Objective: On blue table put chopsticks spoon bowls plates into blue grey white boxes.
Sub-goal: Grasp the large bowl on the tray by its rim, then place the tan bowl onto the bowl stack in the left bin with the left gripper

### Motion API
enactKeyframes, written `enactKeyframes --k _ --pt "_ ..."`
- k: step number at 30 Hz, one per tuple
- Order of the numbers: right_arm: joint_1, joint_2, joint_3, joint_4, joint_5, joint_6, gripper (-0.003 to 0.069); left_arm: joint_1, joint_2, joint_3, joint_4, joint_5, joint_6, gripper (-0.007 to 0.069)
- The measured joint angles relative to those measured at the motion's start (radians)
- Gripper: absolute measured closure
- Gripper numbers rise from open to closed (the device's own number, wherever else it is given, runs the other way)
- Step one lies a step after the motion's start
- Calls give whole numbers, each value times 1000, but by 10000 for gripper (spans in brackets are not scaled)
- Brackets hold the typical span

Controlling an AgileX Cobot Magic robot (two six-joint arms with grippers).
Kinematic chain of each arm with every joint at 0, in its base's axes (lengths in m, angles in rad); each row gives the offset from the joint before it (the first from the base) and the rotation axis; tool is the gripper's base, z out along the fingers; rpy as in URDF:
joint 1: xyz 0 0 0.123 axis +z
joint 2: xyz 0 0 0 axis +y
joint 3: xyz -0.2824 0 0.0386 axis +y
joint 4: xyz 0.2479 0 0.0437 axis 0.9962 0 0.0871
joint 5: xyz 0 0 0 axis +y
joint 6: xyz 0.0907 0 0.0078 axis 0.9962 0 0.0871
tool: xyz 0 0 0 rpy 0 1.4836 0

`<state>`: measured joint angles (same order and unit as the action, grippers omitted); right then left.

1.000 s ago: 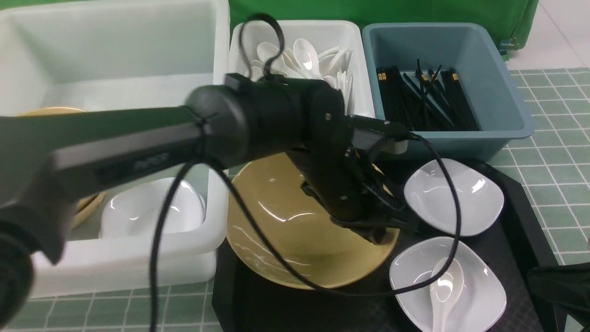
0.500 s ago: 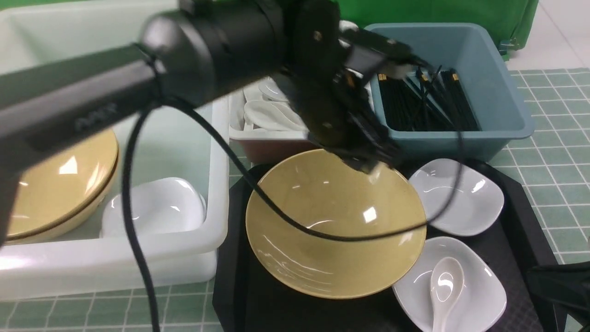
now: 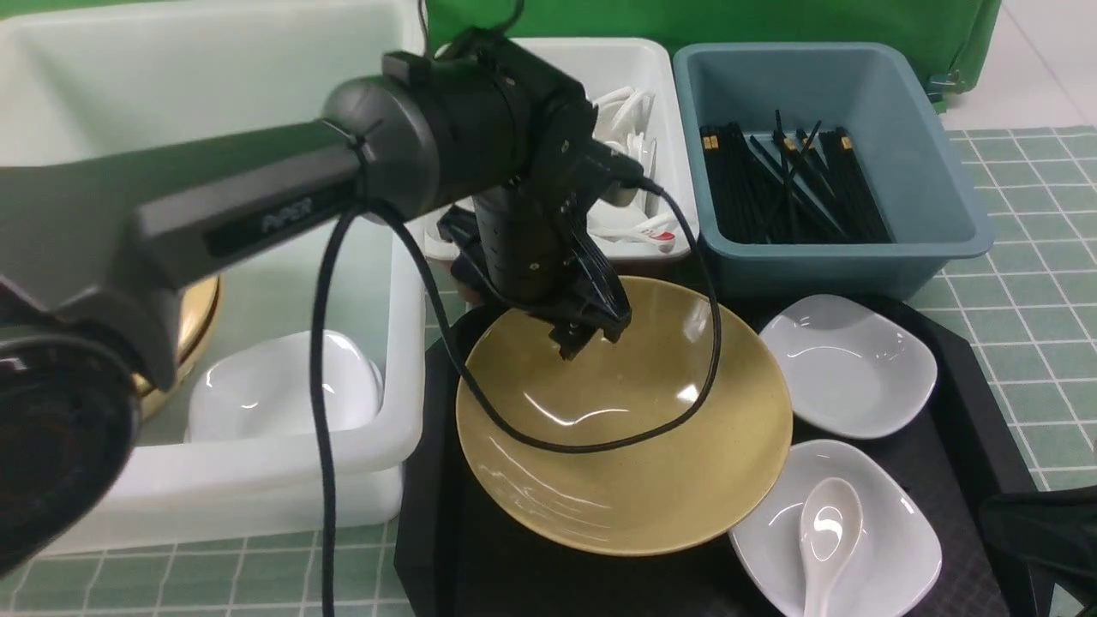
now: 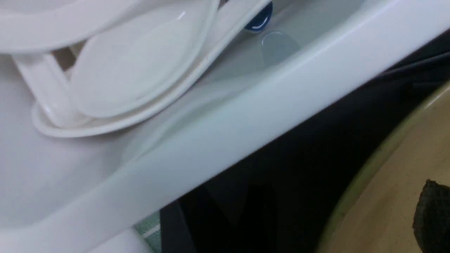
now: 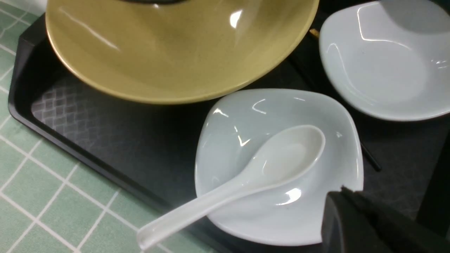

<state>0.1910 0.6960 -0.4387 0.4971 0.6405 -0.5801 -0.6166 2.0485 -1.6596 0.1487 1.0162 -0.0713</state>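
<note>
Bowl [image 3: 634, 488], for you to look at first: round, wide and shallow, glossy mustard-tan with a thin rim and bright glints across its inside. It lies on the black tray [image 3: 531, 591], its edge reaching towards the plate [image 3: 891, 548] that carries a white spoon [image 3: 830, 531]. The second plate [image 3: 848, 368] is near, just as glossy, rounded-square and white. In the right wrist view you can see a black chopstick [image 5: 369, 158] run under that plate, a gold band at one end.

Your left gripper [image 3: 524, 296] has its fingers spread apart, one of them over the bowl; nothing is clamped. Your right gripper [image 5: 348, 218] has its fingers together, holding nothing.

The left arm hides part of the white box [image 3: 677, 171] with its spoons, and the stacked bowls [image 3: 195, 334] in the large translucent tub [image 3: 257, 480]. A looped cable [image 3: 600, 447] crosses your bowl. More chopsticks [image 3: 788, 193] lie in the slate-blue box [image 3: 934, 197]. The right arm is mostly cut off in the front view, and the bowl is only partly shown in both wrist views.
</note>
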Motion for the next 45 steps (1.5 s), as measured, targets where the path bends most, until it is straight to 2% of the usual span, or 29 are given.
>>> enactKeyframes --k 3,8,15,19,20,24,27,28,29,30,31,33,37,40,45 --pt "0 0 1 0 0 0 621 0 19 0 -32 0 8 152" --pt "0 0 1 0 0 -1 621 3 19 -5 -90 28 105 375" --pt "0 0 1 0 0 -1 621 -1 -83 -72 -114 137 120 589" --pt "0 0 1 0 0 -1 621 3 -198 -87 -82 143 142 616" --pt "0 0 1 0 0 -1 620 20 -264 -90 -53 143 168 617" --pt "0 0 1 1 0 -1 617 108 -392 -91 -91 150 187 618" --pt "0 0 1 1 0 -1 616 288 -509 -78 -149 153 196 619" --pt "0 0 1 1 -1 -1 615 409 -560 -53 -173 150 210 619" --pt "0 0 1 1 -2 -1 615 474 -583 -33 -189 148 216 619" --pt "0 0 1 1 -2 -1 615 491 -588 -27 -189 148 217 619" --pt "0 0 1 1 -4 -1 615 609 -621 17 -208 141 234 619" --pt "0 0 1 1 -8 -1 613 773 -660 107 -220 127 252 619" --pt "0 0 1 1 -25 -1 612 1013 -700 279 -273 47 266 618" --pt "0 0 1 2 -28 -1 612 1117 -701 397 -349 -65 268 618" --pt "0 0 1 2 -30 -1 612 1148 -684 511 -417 -226 272 618"
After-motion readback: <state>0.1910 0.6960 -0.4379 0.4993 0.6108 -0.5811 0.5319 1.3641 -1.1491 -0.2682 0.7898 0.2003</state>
